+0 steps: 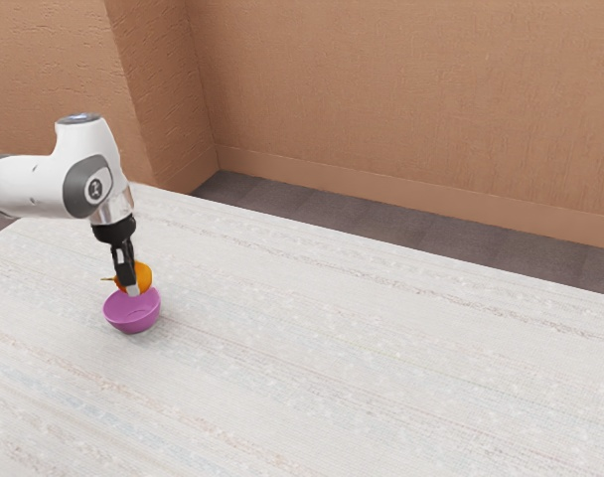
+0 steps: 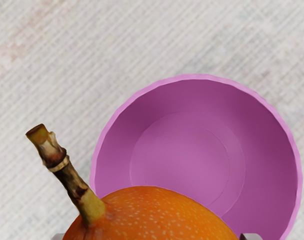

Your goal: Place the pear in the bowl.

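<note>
Gripper (image 1: 132, 289): closed on the pear (image 1: 144, 277), a fingertip to each side of it, pointing down, left of centre in the exterior view. Pear orange, on its side, stem (image 2: 67, 175) sticking out sideways toward the exterior view's left. Bowl (image 1: 133, 323) right below, purple, upright, nothing inside. Pear low over it; can't tell if it touches the rim. In the wrist view the pear overlaps one side of the bowl, stem crossing past the rim, bowl's middle open beyond.

Step in hand, my read: centre and lower, then release. Nudge toward the bowl's middle first if the pear really sits off to one side. Go down straight and slow, fingertips clear of the wall; stem could catch the rim and tip the bowl. Let go close to the bottom, since a round pear may roll. Open gently, lift straight up.

Outward: white arm (image 1: 44, 187) in from the left edge, pale table (image 1: 381, 358) across the lower frame, tan wall (image 1: 401, 99) up top.
</note>
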Controlling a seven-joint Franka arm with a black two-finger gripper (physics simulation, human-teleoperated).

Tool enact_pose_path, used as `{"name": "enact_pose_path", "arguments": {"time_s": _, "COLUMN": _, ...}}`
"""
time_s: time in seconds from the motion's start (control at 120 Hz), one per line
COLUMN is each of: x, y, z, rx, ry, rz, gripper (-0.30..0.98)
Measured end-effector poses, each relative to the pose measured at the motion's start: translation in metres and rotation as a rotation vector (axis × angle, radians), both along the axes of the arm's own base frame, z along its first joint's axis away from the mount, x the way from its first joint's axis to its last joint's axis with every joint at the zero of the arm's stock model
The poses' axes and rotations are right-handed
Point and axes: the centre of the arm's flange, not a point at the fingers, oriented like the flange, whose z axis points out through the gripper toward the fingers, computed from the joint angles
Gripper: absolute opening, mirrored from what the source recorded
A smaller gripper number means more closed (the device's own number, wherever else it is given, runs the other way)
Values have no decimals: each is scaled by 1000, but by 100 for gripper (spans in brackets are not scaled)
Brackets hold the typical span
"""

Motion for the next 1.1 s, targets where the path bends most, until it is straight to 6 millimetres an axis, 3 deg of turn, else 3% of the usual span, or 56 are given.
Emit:
{"name": "enact_pose_path", "arguments": {"time_s": 0.25, "x": 1, "y": 24, "z": -39, "rx": -12, "ry": 18, "rz": 41, "gripper": 36}}
{"name": "enact_pose_path", "arguments": {"time_s": 0.583, "x": 3, "y": 31, "z": -39, "rx": -6, "ry": -14, "rz": 54, "gripper": 57}}
{"name": "enact_pose_path", "arguments": {"time_s": 0.667, "x": 9, "y": 10, "z": -4, "rx": 3, "ry": -66, "rz": 9, "gripper": 60}}
{"name": "enact_pose_path", "arguments": {"time_s": 0.767, "x": 11, "y": -26, "z": 59, "rx": 15, "ry": -137, "rz": -120, "gripper": 63}}
{"name": "enact_pose_path", "arguments": {"time_s": 0.908, "x": 13, "y": -36, "z": 148, "rx": 23, "ry": -206, "rz": -368, "gripper": 65}}
{"name": "enact_pose_path", "arguments": {"time_s": 0.975, "x": 13, "y": -37, "z": 169, "rx": 22, "ry": -208, "rz": -515, "gripper": 65}}
{"name": "enact_pose_path", "arguments": {"time_s": 1.1, "x": 8, "y": -39, "z": 189, "rx": 10, "ry": -192, "rz": -821, "gripper": 66}}
